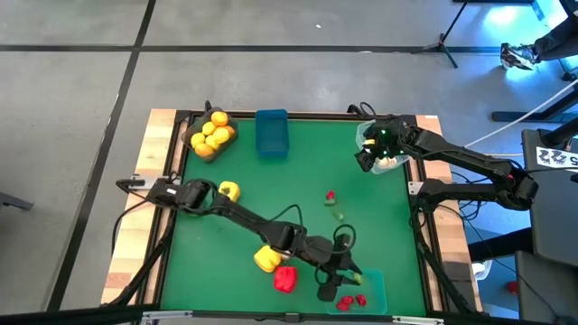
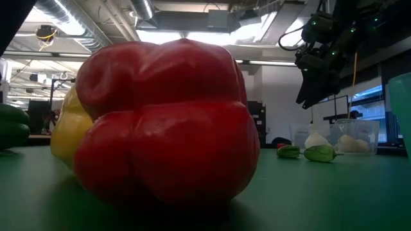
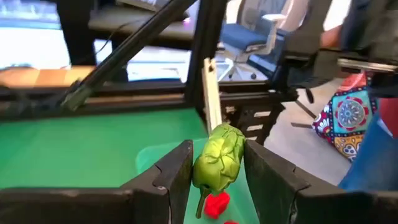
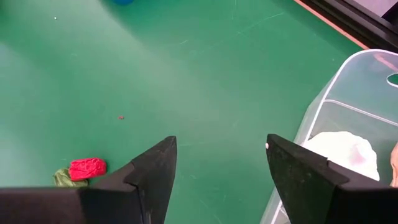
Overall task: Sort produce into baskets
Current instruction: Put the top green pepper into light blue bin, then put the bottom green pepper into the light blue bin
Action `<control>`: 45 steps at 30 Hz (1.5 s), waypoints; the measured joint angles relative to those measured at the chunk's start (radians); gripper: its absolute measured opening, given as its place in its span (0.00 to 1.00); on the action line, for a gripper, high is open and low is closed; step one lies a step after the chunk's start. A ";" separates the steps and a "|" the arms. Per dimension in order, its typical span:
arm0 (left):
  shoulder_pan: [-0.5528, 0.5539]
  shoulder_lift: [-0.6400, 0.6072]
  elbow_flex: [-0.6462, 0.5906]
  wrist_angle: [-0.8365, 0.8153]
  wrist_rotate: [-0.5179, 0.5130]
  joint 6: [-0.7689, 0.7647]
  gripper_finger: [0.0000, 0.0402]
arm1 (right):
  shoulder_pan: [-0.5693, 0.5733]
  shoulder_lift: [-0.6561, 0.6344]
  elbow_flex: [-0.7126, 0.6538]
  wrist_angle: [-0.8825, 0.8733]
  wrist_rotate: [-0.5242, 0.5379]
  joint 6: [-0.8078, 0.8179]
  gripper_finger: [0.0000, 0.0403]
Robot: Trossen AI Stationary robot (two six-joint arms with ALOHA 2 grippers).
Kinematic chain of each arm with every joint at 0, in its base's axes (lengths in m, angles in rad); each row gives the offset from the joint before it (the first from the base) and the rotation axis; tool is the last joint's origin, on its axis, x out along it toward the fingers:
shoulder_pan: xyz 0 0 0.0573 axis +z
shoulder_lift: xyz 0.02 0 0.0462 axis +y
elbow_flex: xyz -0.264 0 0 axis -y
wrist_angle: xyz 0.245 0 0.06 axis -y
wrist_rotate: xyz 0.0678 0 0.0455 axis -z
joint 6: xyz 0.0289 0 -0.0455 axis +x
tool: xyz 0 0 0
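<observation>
Green piece (image 3: 219, 157) gripped, left gripper (image 3: 217, 171), teal basket (image 1: 375, 291)

Four baskets (image 1: 271, 132), two yellow peppers (image 1: 265, 260) (one red pepper (image 1: 284, 278)).

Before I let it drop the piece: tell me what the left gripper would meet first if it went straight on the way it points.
Likely nothing on the table: the left gripper, fingers shut on a green pepper piece, points nearly level out over the teal-green bin, where a red bit lies. Depth is hard to judge.
</observation>
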 joint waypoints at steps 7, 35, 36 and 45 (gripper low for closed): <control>0.009 0.003 0.000 -0.049 0.023 -0.057 0.47 | 0.000 0.000 0.000 -0.002 0.000 -0.027 0.60; 0.226 -0.120 -0.110 -0.339 -0.076 0.051 0.65 | 0.000 0.000 0.000 -0.004 0.000 -0.027 0.60; 0.235 -0.120 -0.129 -0.307 -0.046 0.076 0.65 | 0.000 0.000 0.000 -0.004 -0.001 -0.027 0.60; 0.316 -0.121 -0.278 -0.130 0.059 0.215 0.61 | 0.000 0.000 0.000 -0.002 0.000 -0.026 0.60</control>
